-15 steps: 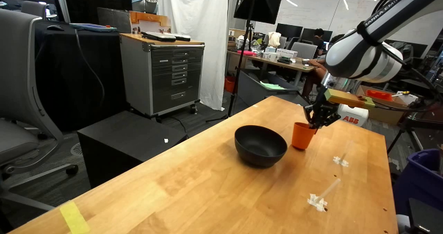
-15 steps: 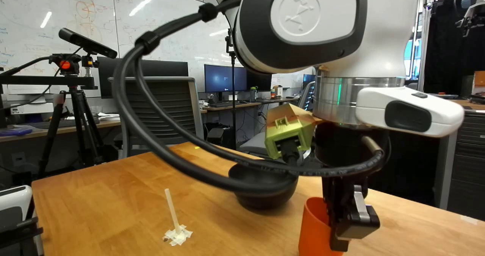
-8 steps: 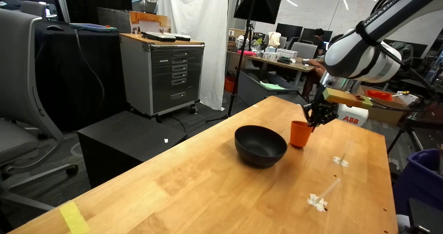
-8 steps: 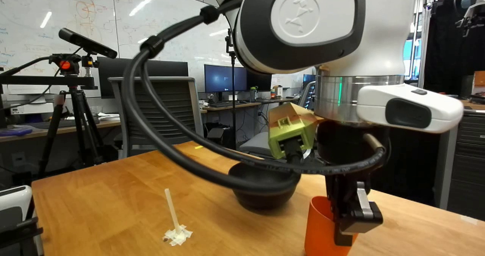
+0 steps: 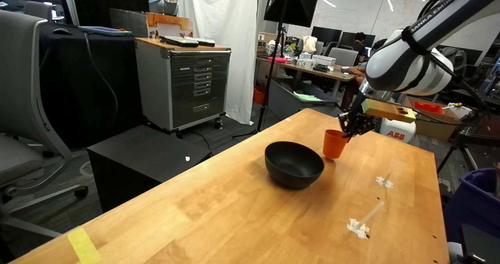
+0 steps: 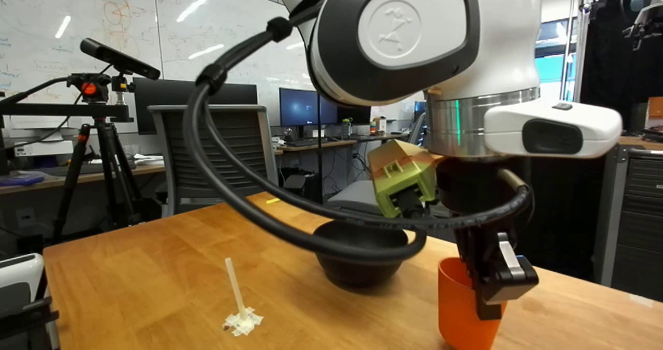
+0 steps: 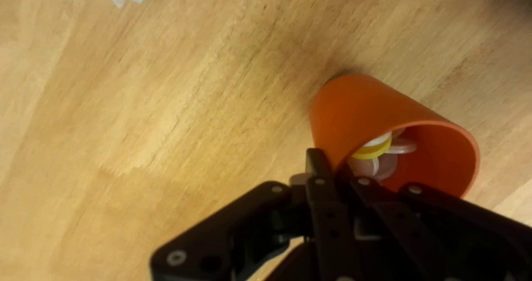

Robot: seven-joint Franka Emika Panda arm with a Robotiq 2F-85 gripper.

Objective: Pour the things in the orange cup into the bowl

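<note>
The orange cup (image 5: 333, 145) is upright or nearly so, also in the exterior view (image 6: 461, 321) and the wrist view (image 7: 365, 102). My gripper (image 7: 332, 168) is shut on its wall, one finger outside and one inside the rim; it also shows in both exterior views (image 5: 345, 135) (image 6: 486, 306). The cup seems slightly above the table. Inside it lie several small round discs (image 7: 372, 150), yellow, white and clear. The black bowl (image 5: 289, 178) stands on the table close to the cup, apart from it; its inside looks empty. It also shows behind a cable (image 6: 357, 277).
Two thin clear sticks stand in white tape patches (image 5: 358, 229) (image 5: 384, 182) on the wooden table (image 5: 234, 205). One stick (image 6: 235, 288) shows in the exterior view. Yellow tape (image 5: 83, 245) marks a table corner. A black arm cable (image 6: 311, 238) loops down over the bowl's view.
My gripper has moved with the cup in its grip, up and a little left in one exterior view, up and right in the other. The bowl has not moved.
</note>
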